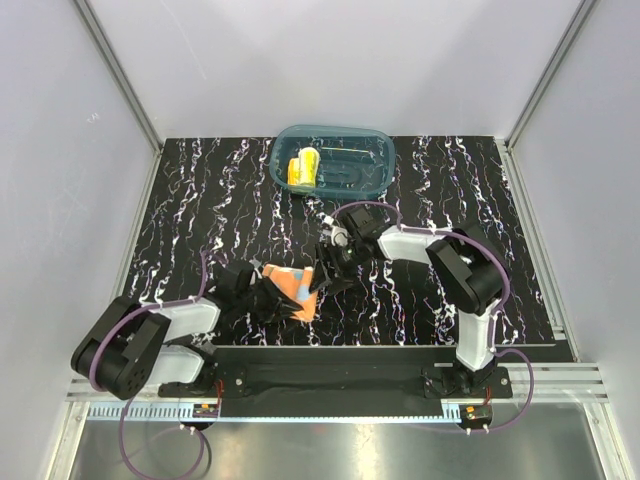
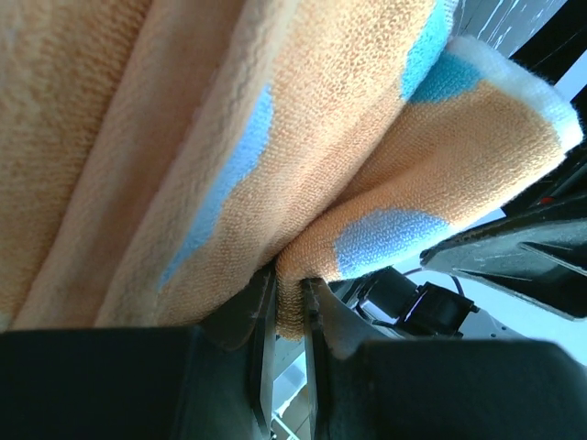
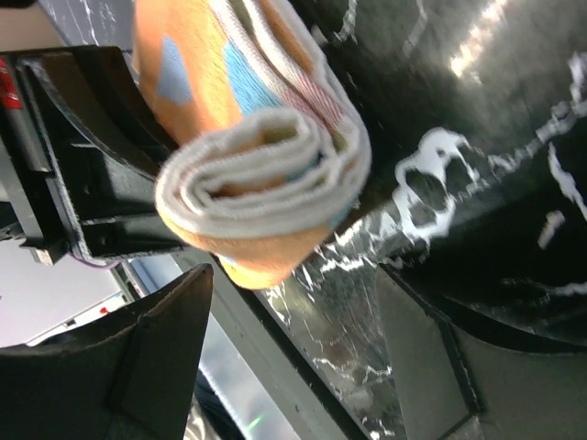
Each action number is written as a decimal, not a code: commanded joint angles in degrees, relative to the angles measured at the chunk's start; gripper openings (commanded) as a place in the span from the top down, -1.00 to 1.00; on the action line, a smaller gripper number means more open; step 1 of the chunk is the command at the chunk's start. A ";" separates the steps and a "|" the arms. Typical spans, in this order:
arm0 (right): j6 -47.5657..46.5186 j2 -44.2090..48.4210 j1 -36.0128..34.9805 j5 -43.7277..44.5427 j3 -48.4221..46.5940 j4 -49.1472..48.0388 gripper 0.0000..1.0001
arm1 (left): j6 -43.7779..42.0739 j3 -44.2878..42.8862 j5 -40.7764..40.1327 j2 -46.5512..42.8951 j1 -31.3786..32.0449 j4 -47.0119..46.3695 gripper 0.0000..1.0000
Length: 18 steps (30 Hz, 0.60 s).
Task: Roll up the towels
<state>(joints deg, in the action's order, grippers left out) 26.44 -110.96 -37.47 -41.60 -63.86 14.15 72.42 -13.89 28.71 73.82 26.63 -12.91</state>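
In the lower centre of the overhead view the orange towel (image 1: 292, 286) lies on the black marbled worktop (image 1: 200, 200). Both arms' dark ends partly cover it, so its outline is hard to trace. The left fingers (image 2: 263, 357) stand narrow at the bottom of the left wrist view, pinching a fold of this cloth, which fills the frame and runs off its top and left edges. In the right wrist view the towel's rolled end shows layered coils at centre. The right fingers (image 3: 156, 357) are spread wide at the lower corners; whether they touch the roll cannot be told. The yellow towel (image 1: 303, 168) sits in the teal tub (image 1: 365, 175) at upper centre, its shape unclear.
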 commanded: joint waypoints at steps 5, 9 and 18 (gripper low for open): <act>-0.16 -2.60 -2.16 0.82 -1.80 -6.24 -0.55 | -3.34 -0.35 -1.29 2.91 -0.79 4.38 1.00; 0.37 -4.18 -2.96 0.65 -1.62 -8.43 -0.50 | -3.52 -0.44 -0.85 3.17 -1.06 4.47 1.00; 2.91 -6.73 -3.04 2.40 -0.57 -10.99 -0.12 | -3.87 -0.17 -0.67 2.29 -1.41 4.99 1.00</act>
<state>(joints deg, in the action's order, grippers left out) 29.08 -115.28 -39.86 -43.48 -64.71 4.14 71.24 -14.31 30.87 75.48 25.54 -13.32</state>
